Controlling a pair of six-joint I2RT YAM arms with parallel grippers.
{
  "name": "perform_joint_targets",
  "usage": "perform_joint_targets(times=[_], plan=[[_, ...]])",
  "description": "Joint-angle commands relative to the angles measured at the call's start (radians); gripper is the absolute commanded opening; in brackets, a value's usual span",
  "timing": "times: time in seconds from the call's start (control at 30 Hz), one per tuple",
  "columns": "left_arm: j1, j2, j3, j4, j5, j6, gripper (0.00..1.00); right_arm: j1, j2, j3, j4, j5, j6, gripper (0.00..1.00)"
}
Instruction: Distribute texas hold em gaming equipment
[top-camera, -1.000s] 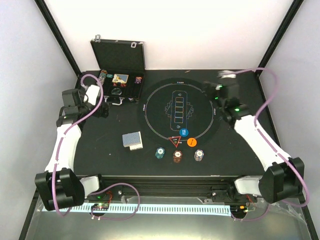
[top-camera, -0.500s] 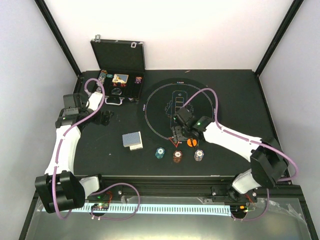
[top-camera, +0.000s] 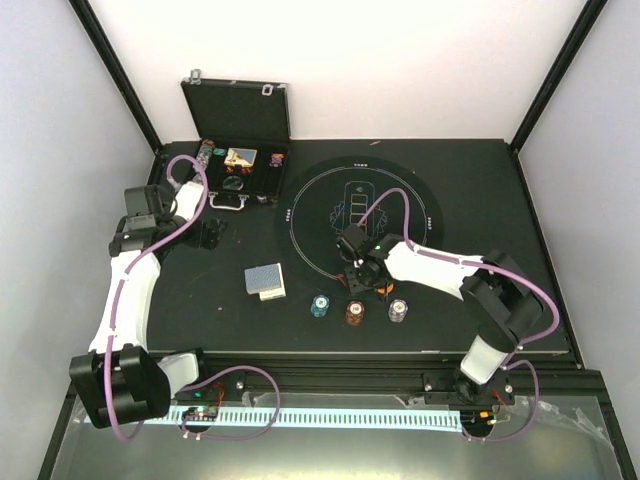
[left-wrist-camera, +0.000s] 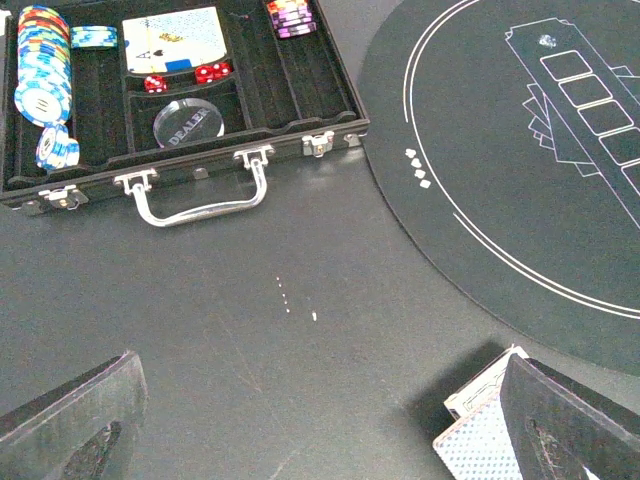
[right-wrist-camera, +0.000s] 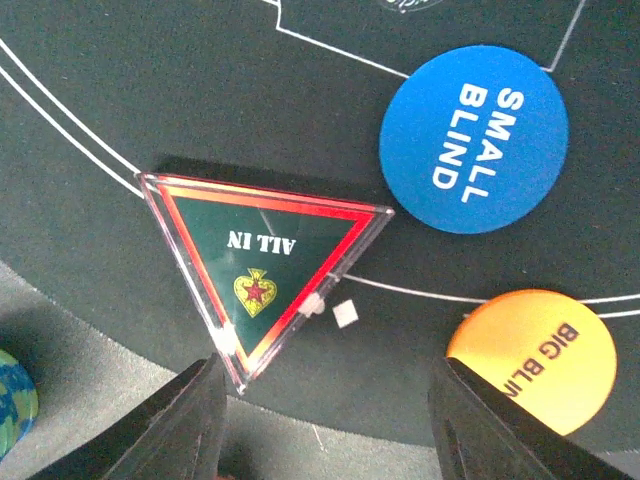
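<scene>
Since the triangle (right-wrist-camera: 262, 262) is what the right claw (right-wrist-camera: 325, 415) hangs over, that relation is noted first. It lies just ahead of the fingertips, flat on the mat (right-wrist-camera: 120, 60). One corner is aimed back at the finger (right-wrist-camera: 190, 420) on the wrist view's left side, and the far side runs roughly parallel to the line between the fingers. The jaws are seen partly parted with nothing gripped (the corner looks just beside one pad; contact cannot be told). The right arm is clearly the nearer. The left claw (left-wrist-camera: 320, 430) is held wide and empty, well off by the cards (left-wrist-camera: 480, 435) and the case (left-wrist-camera: 290, 140). A thin, hard, flat piece on a mat is judged awkward to pinch, so a grab across two edges is expected. Room is tight: the blue disc (right-wrist-camera: 474, 138) is just beside the triangle, the orange disc (right-wrist-camera: 535, 355) sits by the other finger, and chips (top-camera: 354, 313) are lined up on the table (top-camera: 200, 310) just off the mat.
</scene>
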Motion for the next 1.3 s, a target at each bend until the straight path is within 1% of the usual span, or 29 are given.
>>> perform_joint_targets(times=[0.0, 0.43, 0.77, 0.83, 1.03, 1.27], plan=[[0.008, -0.026, 0.047, -0.019, 0.011, -0.017, 0.99, 0.005, 0.04, 0.049, 0.007, -0.025, -0.008, 0.58], [0.008, -0.022, 0.056, -0.025, 0.033, -0.041, 0.99, 0.007, 0.134, 0.076, 0.032, -0.077, -0.041, 0.52], [0.009, -0.024, 0.059, -0.033, 0.032, -0.047, 0.99, 0.028, 0.218, 0.139, 0.041, -0.078, -0.047, 0.38], [0.009, -0.023, 0.062, -0.039, 0.031, -0.047, 0.99, 0.031, 0.244, 0.165, 0.038, -0.075, -0.052, 0.35], [0.01, -0.023, 0.066, -0.054, 0.03, -0.052, 0.99, 0.032, 0.327, 0.28, 0.01, -0.05, -0.087, 0.33], [0.012, -0.02, 0.073, -0.078, 0.03, -0.058, 0.99, 0.032, 0.481, 0.531, -0.059, -0.046, -0.139, 0.33]])
